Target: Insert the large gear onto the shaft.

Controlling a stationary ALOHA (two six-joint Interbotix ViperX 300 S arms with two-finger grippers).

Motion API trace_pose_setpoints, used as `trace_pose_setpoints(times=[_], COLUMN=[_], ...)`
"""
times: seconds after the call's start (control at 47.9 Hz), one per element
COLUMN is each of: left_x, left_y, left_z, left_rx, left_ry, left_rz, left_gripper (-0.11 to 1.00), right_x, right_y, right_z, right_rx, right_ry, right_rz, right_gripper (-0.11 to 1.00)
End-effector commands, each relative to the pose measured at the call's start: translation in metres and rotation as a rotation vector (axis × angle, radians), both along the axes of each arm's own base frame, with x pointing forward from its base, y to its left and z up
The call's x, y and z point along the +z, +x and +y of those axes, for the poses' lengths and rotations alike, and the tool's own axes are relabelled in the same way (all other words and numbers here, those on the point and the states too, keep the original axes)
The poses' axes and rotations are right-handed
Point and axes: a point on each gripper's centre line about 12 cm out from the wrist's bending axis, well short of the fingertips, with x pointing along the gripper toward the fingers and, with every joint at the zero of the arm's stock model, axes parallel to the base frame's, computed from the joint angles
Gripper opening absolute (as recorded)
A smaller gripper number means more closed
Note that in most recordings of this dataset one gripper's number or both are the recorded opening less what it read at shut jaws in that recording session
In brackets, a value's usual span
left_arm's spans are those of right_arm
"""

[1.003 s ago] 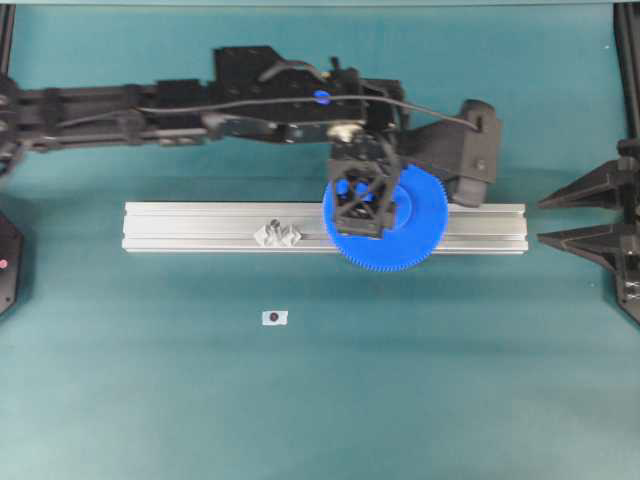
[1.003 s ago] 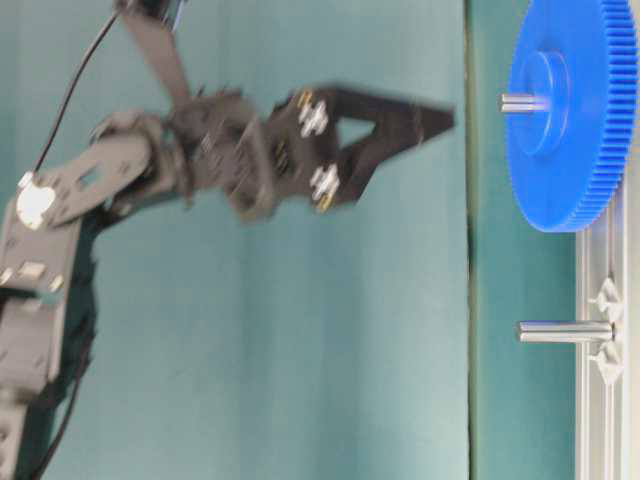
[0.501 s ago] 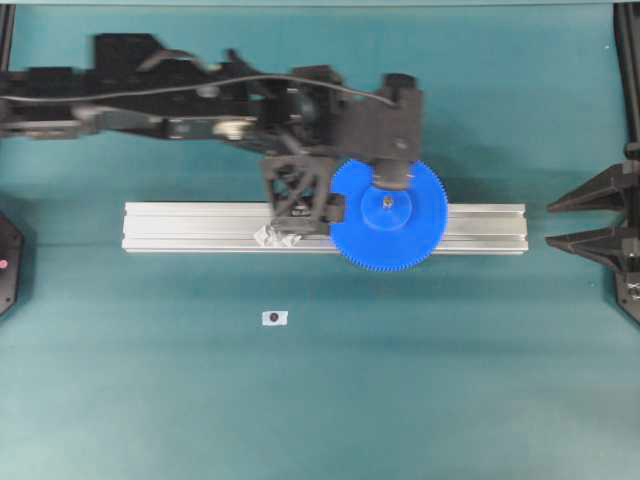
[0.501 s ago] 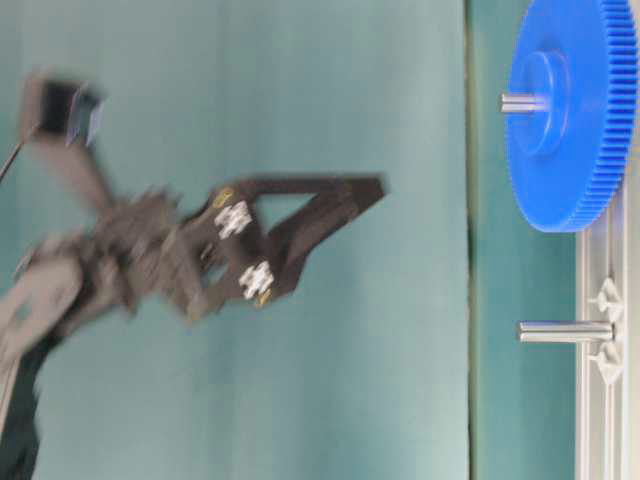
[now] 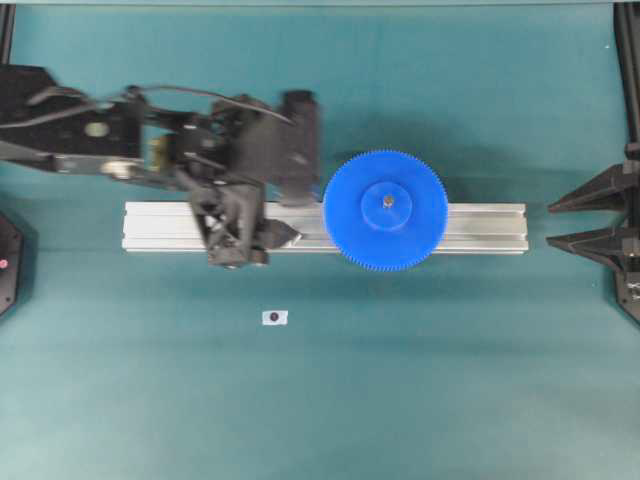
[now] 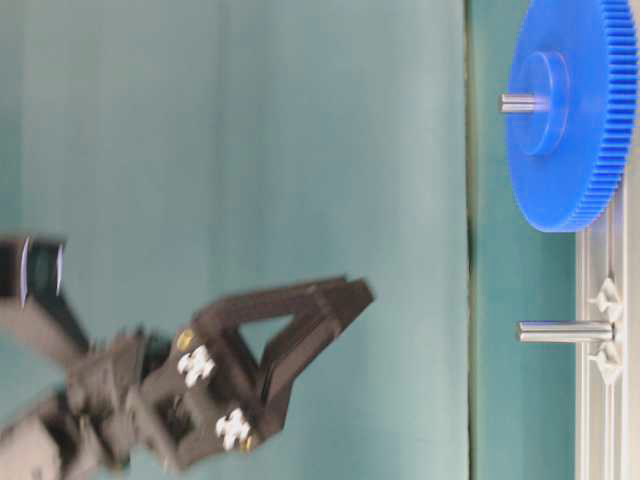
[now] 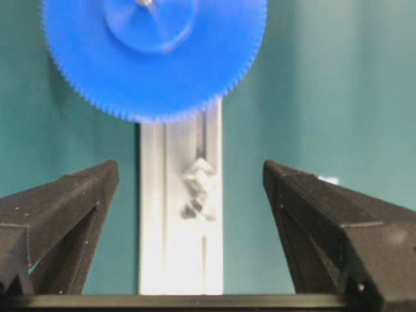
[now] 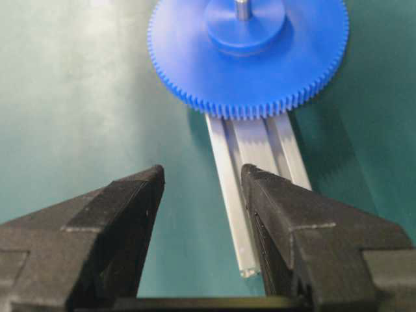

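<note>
Your large gear (image 5: 385,211) lies flat on the aluminium rail (image 5: 480,228), its bore seated on the upright shaft (image 6: 518,102). Both claws are spread and empty; the left claw (image 5: 238,232) hides the second pin's mount from overhead, and the right claw (image 8: 201,177) shows only its fingers there.

Teal desk (image 5: 420,400) spread wide, and across its middle lies a long silver rail (image 5: 490,228), running left to right. Near of the rail, a small white tag (image 5: 274,317) with a dark spot sits alone.
</note>
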Motion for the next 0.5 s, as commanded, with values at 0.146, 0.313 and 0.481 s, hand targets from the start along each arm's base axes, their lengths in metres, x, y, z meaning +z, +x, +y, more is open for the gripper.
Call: trace_pose_setpoints(times=[0.146,0.313,0.481], left_x=[0.01,0.013,0.014], left_y=[-0.041,-0.057,-0.066], left_z=[-0.005,-0.007,-0.008], left_rx=[0.005,0.004,-0.003], left_ry=[-0.005,-0.005,0.005], left_rz=[-0.081,-0.13,-0.218], left_gripper=[0.92,0.92,0.92], right_x=[0.006,0.006,0.006], right_y=[0.002,0.002,0.002], right_z=[-0.004,-0.006,-0.006], right_rx=[-0.028,-0.037,-0.038], right_ry=[-0.008,-0.008,-0.007], right_rz=[-0.024,-0.025,-0.025], right_gripper=[0.6,0.6,0.6])
